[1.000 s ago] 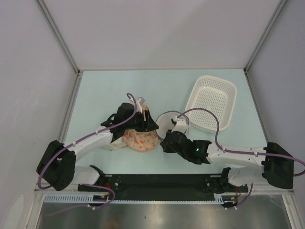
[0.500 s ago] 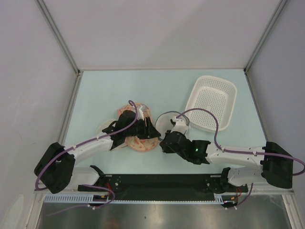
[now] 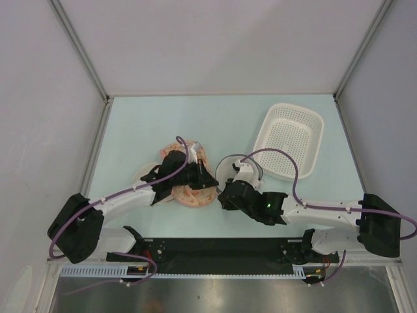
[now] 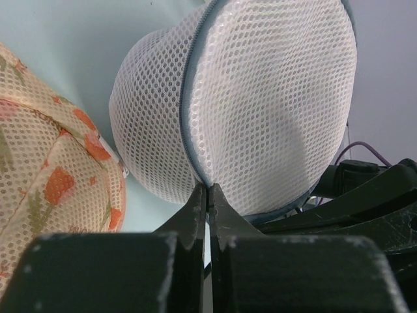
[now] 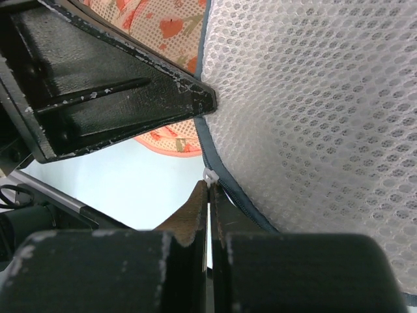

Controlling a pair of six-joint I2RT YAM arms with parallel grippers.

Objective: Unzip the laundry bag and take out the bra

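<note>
teal desk, white perforated basket far right, laundry bag mid-desk between both arms, just right of peach floral item, left gripper jaws pinched together on bag's zipper rim, right gripper jaws clamped on white pull tab

The pale green table carries a white basket and a floral pad.

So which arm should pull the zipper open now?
Probably right: the right hand is shut on the little white zipper tab of the mesh bag. The left hand pinches the bag's dark rim, so it looks set to hold it steady.
</note>
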